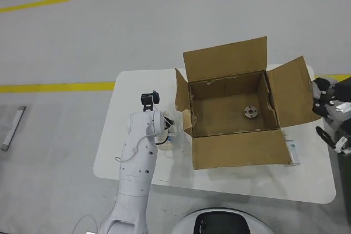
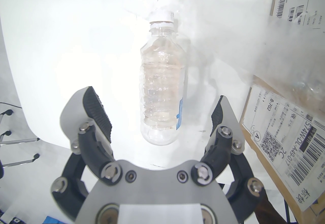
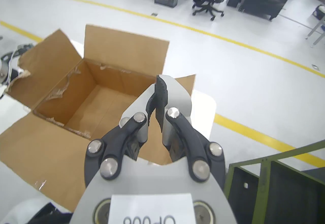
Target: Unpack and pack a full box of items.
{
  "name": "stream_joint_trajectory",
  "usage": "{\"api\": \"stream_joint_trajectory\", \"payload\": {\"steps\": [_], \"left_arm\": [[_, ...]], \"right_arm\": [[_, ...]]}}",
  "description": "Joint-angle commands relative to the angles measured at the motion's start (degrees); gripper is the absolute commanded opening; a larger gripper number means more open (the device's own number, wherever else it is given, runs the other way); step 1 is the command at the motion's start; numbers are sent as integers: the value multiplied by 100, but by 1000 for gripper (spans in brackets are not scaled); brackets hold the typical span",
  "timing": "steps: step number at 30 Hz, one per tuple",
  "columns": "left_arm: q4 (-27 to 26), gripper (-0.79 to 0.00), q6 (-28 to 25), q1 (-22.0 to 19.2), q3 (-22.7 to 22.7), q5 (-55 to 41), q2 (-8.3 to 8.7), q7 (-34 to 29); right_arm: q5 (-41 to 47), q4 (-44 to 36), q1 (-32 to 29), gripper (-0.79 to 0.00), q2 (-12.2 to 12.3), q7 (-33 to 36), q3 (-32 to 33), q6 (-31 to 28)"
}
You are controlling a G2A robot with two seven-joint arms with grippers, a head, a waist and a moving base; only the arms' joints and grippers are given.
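Beside box [image 1: 234, 149]: bottle [image 2: 162, 87] flat, cap [image 2: 161, 17] away from spread left hand [image 2: 155, 98]; right hand [image 3: 158, 91] closed.

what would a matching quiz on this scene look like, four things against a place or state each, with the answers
Things
1. water bottle
2. round metal part
3. left gripper
4. right gripper

Places or states
a. shut, holding nothing
b. on the floor of the open cardboard box
c. open, facing the bottle
d. lying on the white table outside the box

Pairs: 1-d, 2-b, 3-c, 4-a
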Motion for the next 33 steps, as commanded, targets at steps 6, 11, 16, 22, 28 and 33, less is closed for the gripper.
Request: {"api": "stream_joint_trajectory", "payload": {"steps": [6,11,16,22,28,33], "left_arm": [[0,0,0,0,0,0,0,0],[0,0,0,0,0,0,0,0],[0,0,0,0,0,0,0,0],[0,0,0,0,0,0,0,0],[0,0,0,0,0,0,0,0],[0,0,0,0,0,0,0,0]], "right_arm": [[-2054,182,861,-785,-71,1329,-2131,735],[-2194,229,1011,-785,-90,1440,-2308,786],[-2194,229,1011,-785,-90,1440,-2308,786],[-2429,596,1164,-785,-109,1378,-2506,503],[-2609,1716,2633,-785,-307,2342,-3458,440],[-2773,2781,3915,-785,-589,3286,-4479,441]]}}
